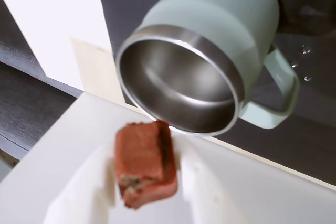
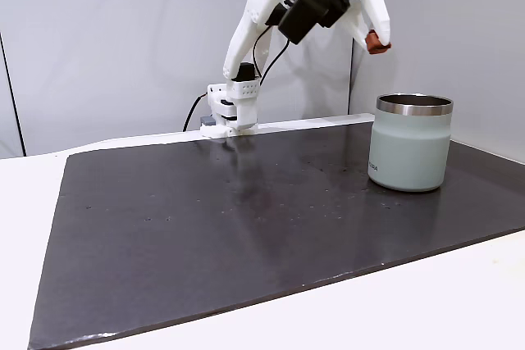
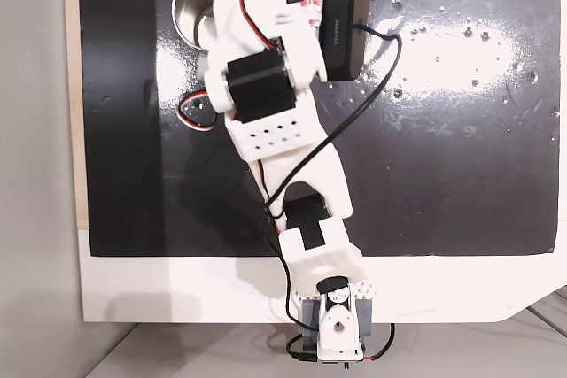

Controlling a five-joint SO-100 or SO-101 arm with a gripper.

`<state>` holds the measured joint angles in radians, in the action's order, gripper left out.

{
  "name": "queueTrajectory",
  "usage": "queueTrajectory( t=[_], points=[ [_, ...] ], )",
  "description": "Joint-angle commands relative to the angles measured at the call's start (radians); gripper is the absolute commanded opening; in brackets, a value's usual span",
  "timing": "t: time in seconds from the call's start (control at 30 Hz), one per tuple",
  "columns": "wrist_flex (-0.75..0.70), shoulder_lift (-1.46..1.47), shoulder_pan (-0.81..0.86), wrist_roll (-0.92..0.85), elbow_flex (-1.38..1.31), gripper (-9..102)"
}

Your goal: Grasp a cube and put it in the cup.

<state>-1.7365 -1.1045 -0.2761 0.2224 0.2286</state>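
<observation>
In the wrist view the reddish-brown cube [image 1: 146, 163] sits between my gripper's [image 1: 147, 184] white fingers, which are shut on it. Just beyond it is the cup [image 1: 210, 40], pale grey-green with a steel rim, an empty steel inside and a side handle [image 1: 281, 90]. In a fixed view my gripper [image 2: 376, 39] holds the cube [image 2: 377, 43] high in the air, above the left side of the upright cup [image 2: 410, 149]. In the top-down fixed view the arm covers part of the cup [image 3: 189, 2].
The cup stands on a dark mat [image 2: 246, 219] lying on a white table [image 2: 459, 301]. The arm's base [image 2: 230, 108] is clamped at the far edge. A black wrist camera [image 3: 341, 28] rides on the arm. Specks dot the mat [image 3: 461, 33].
</observation>
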Motion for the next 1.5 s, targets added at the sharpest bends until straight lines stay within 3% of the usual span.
queueTrajectory(
  t=[0.0,0.77,0.97,1.47],
  points=[
    [0.034,0.049,0.002,-0.023,-0.141,0],
    [0.058,0.305,-0.095,-0.051,-0.370,0],
    [0.041,0.293,-0.089,-0.048,-0.370,15],
    [0.008,0.272,-0.103,-0.051,-0.370,23]
  ],
)
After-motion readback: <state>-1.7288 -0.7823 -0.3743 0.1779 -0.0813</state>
